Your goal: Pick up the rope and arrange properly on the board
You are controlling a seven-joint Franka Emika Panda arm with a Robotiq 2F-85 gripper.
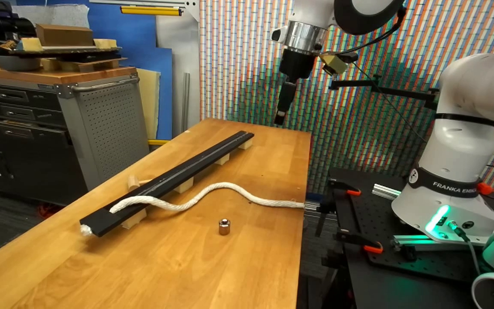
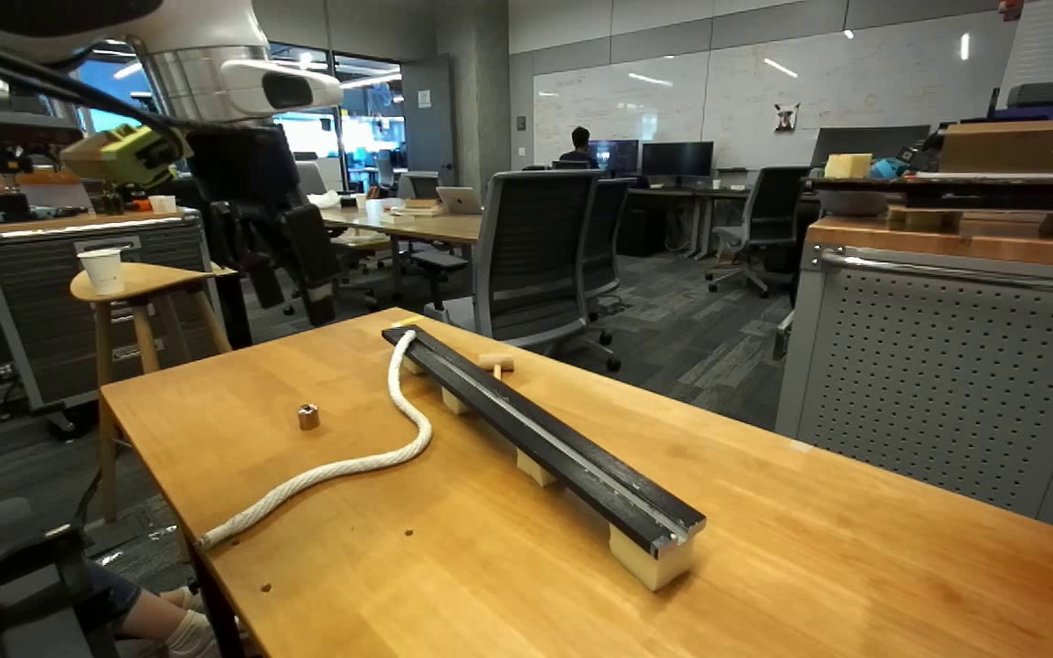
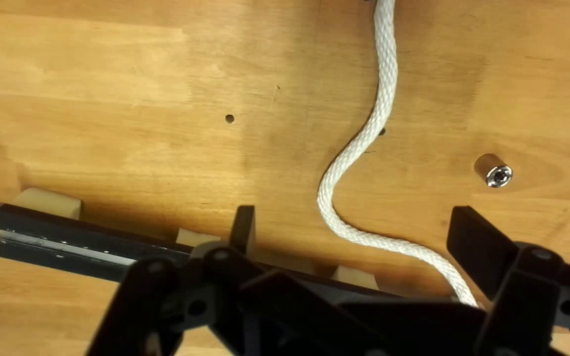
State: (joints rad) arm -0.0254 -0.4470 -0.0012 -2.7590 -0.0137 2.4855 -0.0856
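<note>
The white rope lies in an S-curve on the wooden table in both exterior views (image 1: 223, 185) (image 2: 341, 469) and in the wrist view (image 3: 386, 69). One end rests on an end of the black board (image 1: 174, 177); the other reaches the table edge. A frayed white tuft shows at that same board end. The board, with a groove along its length, also shows in an exterior view (image 2: 545, 439) and the wrist view (image 3: 57, 225). My gripper (image 3: 353, 207) is open and empty, high above the table in both exterior views (image 1: 279, 118) (image 2: 293, 306). Its fingers hide part of the board.
Pale blocks (image 1: 184, 185) hold the board off the table (image 1: 212, 262). A small metal nub (image 1: 224, 226) stands near the rope. A wooden mallet (image 2: 496, 362) lies behind the board. A person's legs (image 2: 188, 631) show beside the table.
</note>
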